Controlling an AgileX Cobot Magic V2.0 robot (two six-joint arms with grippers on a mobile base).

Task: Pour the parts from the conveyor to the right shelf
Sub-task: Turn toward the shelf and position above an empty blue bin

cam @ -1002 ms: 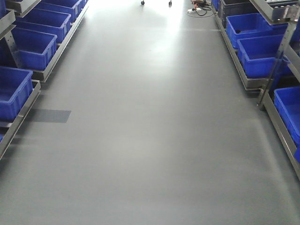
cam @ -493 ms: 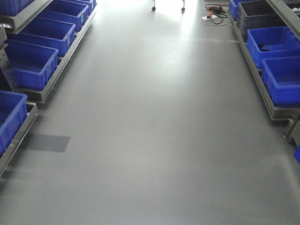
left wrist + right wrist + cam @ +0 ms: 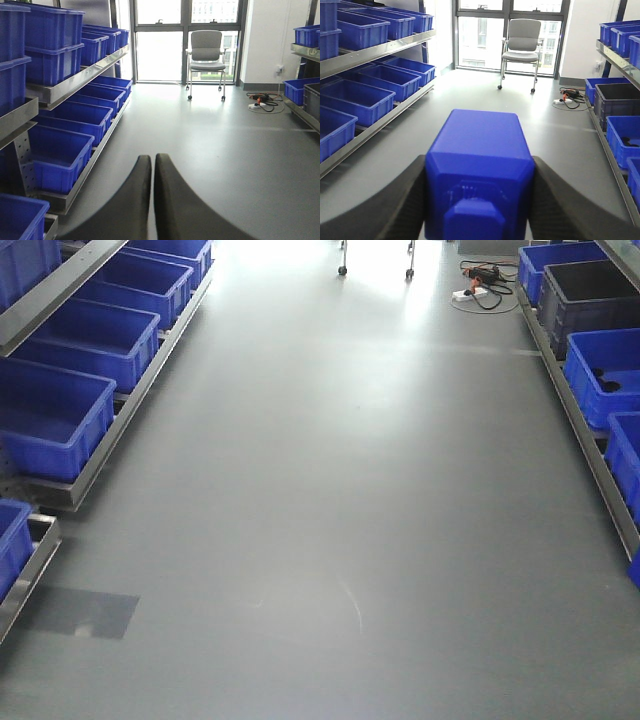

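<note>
- Front view: a grey floor (image 3: 340,490) forms an aisle between two racks.
- The left rack (image 3: 120,415) carries blue bins (image 3: 95,340) in a row on its low level.
- The right shelf (image 3: 580,430) lines the right edge. More blue bins and one dark bin (image 3: 590,290) stand on its low rail.
- A cable (image 3: 480,280) lies on the floor at the far end, near the right shelf.
- A darker patch (image 3: 85,612) marks the floor at the near left.
- Left wrist view: the left gripper (image 3: 152,160) is closed. Its two dark fingers (image 3: 130,200) lie tip to tip with only a thin slit between them, and nothing is held.
- It points down the aisle, above the floor.
- The left rack fills the left side, with bins on several levels.
- A chair (image 3: 206,52) stands before a window (image 3: 160,50) at the far end. The cable lies to its right.
- An edge of the right shelf shows at the far right.
- Right wrist view: the right gripper (image 3: 479,162) is clamped on the block (image 3: 479,145).
- The block is bright blue and fills the gap, touching both fingers. A small knob on it faces the camera.
- The block hangs in the grip over the aisle, well apart from the right shelf, which runs along the right side with its bins.
</note>
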